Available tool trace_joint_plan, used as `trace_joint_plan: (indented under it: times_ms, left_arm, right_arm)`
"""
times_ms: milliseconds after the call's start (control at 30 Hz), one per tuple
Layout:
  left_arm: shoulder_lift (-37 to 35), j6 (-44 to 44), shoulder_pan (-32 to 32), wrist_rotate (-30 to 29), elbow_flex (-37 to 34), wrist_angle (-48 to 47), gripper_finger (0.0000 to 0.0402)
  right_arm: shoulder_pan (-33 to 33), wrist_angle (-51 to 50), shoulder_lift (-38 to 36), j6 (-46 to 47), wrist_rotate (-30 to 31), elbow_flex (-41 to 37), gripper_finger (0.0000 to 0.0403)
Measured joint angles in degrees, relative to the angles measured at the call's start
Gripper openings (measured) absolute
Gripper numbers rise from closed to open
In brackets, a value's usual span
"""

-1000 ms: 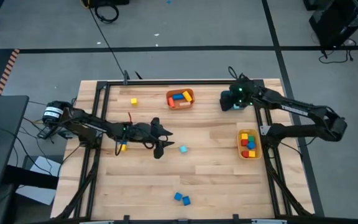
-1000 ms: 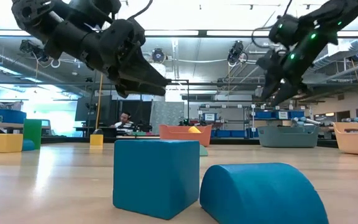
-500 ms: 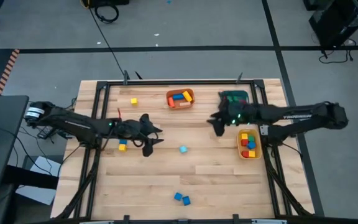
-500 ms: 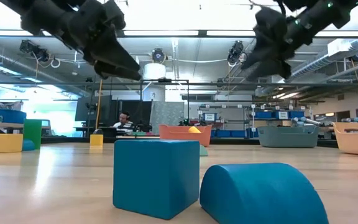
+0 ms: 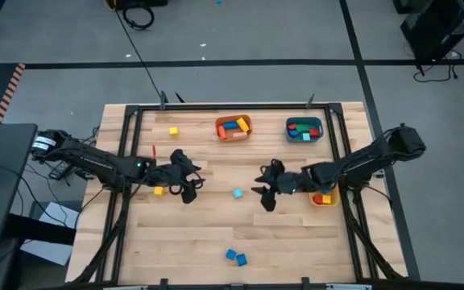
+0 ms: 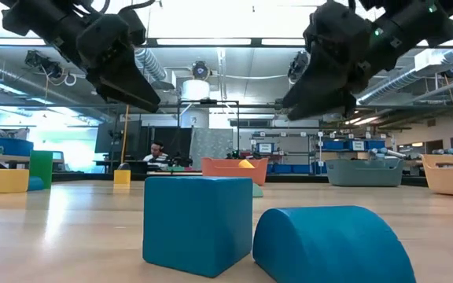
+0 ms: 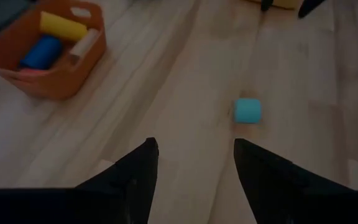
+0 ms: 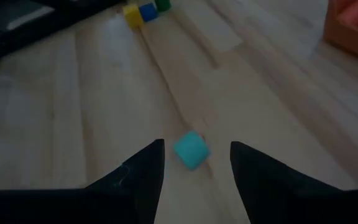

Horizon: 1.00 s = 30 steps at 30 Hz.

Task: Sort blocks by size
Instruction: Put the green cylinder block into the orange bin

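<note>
We see both arms over mid tabletop, flanking a small light blue cube that sits alone on the wood. Left pincer hangs to the cube's left, fingers apart, nothing in them. Right pincer hangs to the cube's right, fingers also apart and empty; its wrist view puts the cube just ahead of the gap, not touched.

Other blocks:
- yellow and blue pair just beside the left pincer
- lone yellow cube near the far left corner
- two blue blocks at the near edge, filling the low view

Bins: orange bin and teal bin along the far edge, yellow bin on the right, each holding mixed blocks.
</note>
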Motion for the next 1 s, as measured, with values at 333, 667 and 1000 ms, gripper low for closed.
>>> trace_joint_plan:
  times_ms: [333,667,1000]
  left_arm:
    - [1.4,-4.8,0.4,1.6,-0.1,0.8,0.0224]
    - [3.0,-8.9,0.7,-3.4,0.0,5.8,0.0352]
    - [2.2,-16.9,1.4,-4.5,3.3,-5.5,0.0388]
  right_arm:
    - [3.2,2.6,7.1,0.6,1.7,0.0,0.0197]
    - [5.3,4.0,7.8,0.5,1.9,0.0,0.0197]
    - [5.7,4.7,7.8,-0.1,1.9,0.0,0.0197]
